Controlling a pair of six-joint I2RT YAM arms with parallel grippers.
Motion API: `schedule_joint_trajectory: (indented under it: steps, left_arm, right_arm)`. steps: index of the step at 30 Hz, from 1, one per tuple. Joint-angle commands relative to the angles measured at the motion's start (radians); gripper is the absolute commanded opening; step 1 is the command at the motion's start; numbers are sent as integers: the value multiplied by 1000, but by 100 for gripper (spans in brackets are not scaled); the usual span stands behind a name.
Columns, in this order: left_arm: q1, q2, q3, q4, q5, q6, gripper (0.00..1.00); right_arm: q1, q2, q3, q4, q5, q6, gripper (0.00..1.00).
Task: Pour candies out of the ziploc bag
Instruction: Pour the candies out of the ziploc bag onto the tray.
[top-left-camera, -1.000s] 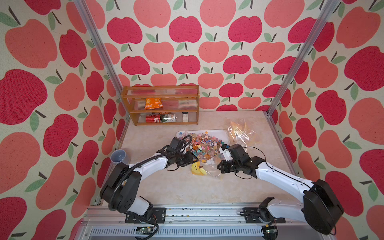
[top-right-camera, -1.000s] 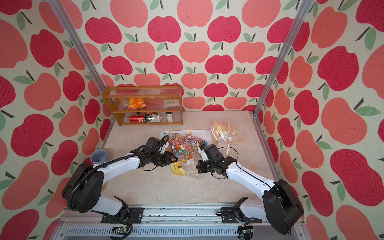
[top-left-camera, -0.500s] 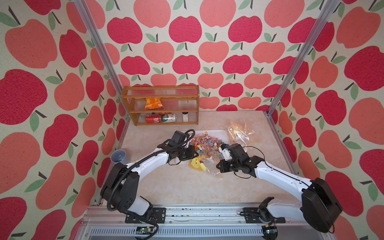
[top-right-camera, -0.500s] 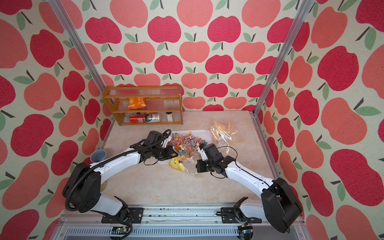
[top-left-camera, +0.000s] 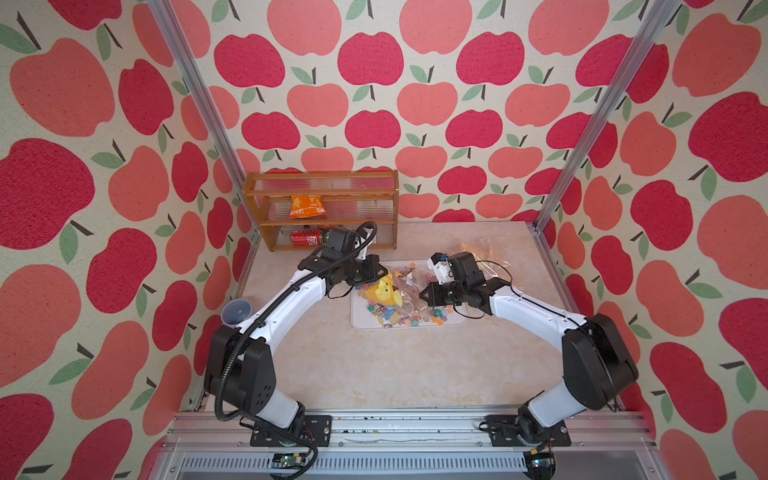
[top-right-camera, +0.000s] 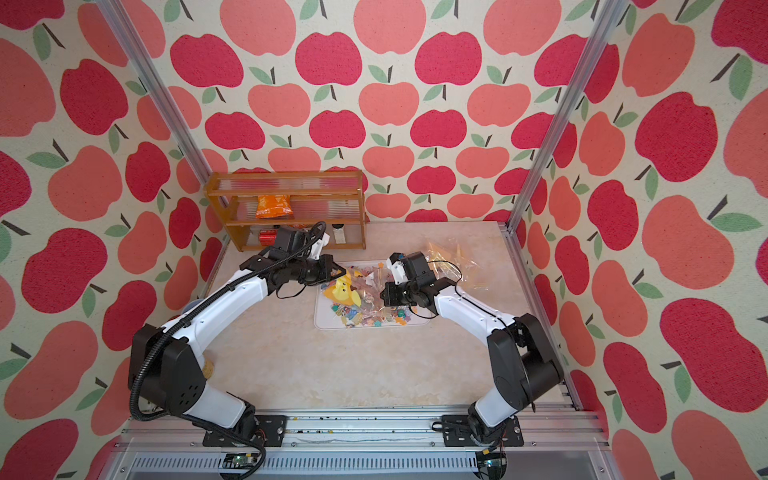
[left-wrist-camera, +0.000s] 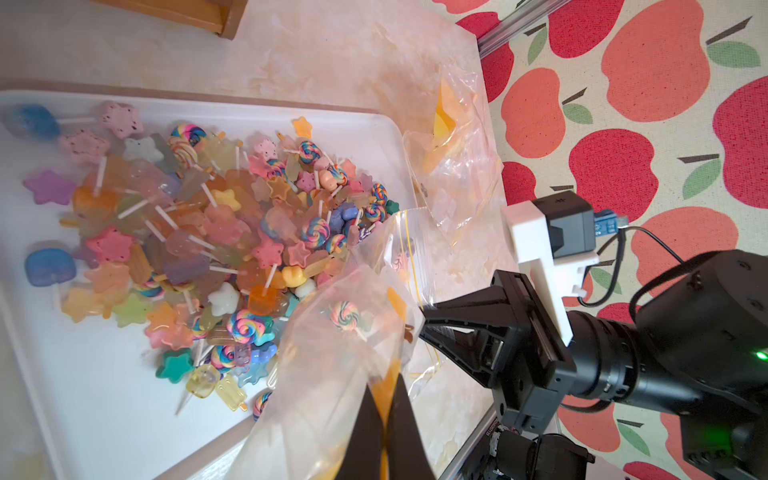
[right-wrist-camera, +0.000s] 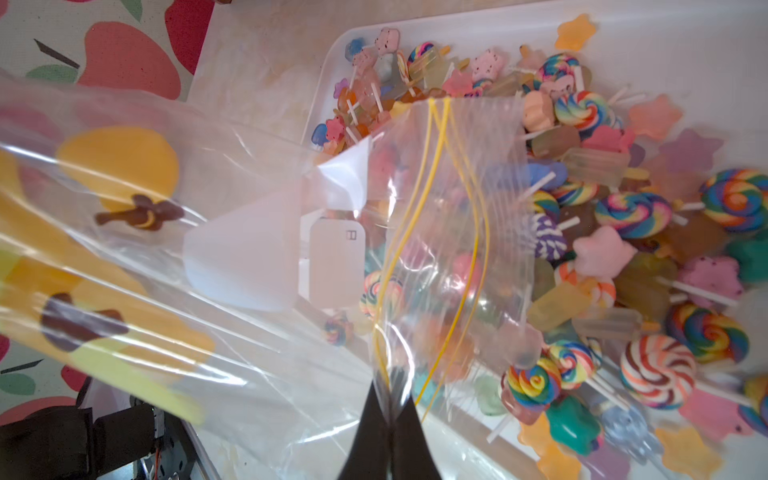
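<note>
Candies (left-wrist-camera: 232, 232) piled in tray (left-wrist-camera: 104, 395), ziploc bag (left-wrist-camera: 328, 374) above

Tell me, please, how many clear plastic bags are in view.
2. The yellow-printed bag hangs over the white tray, pinched by the left gripper and the right gripper. The crumpled bag lies on the table beyond the tray.

The left gripper (top-left-camera: 383, 272) stands higher in the frame than a second ago, up from the lower edge of the tray (top-left-camera: 357, 323) to its upper left part. Its jaws, then part open, now pinch the ziploc bag (top-left-camera: 386, 291). The right gripper (top-left-camera: 422, 296) has shifted up and leftward too. The bag, earlier at the tray's lower edge, now hangs over its middle.
</note>
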Motion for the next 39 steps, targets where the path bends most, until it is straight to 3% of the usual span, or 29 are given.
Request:
schedule_joint_trajectory:
  steps: [1, 14, 31, 32, 33, 34, 39]
  left_arm:
    - [29, 50, 107, -77, 14, 66, 0]
    - [75, 168, 317, -171, 28, 115, 0]
    - [79, 171, 393, -253, 0, 133, 0]
    - [85, 171, 390, -273, -4, 128, 13]
    - [94, 166, 377, -284, 3, 122, 35]
    - [101, 156, 355, -283, 5, 112, 51]
    - [91, 62, 183, -235, -9, 101, 84]
  right_arm:
    - [-15, 81, 61, -27, -36, -32, 0]
    - [-37, 234, 162, 41, -99, 1, 0]
    - [-30, 305, 180, 148, -157, 85, 0]
    - [-29, 300, 177, 152, -157, 86, 0]
    - [-30, 295, 174, 151, -154, 85, 0]
    - [-30, 292, 173, 149, -152, 83, 0]
    - [-32, 289, 174, 145, -160, 80, 0]
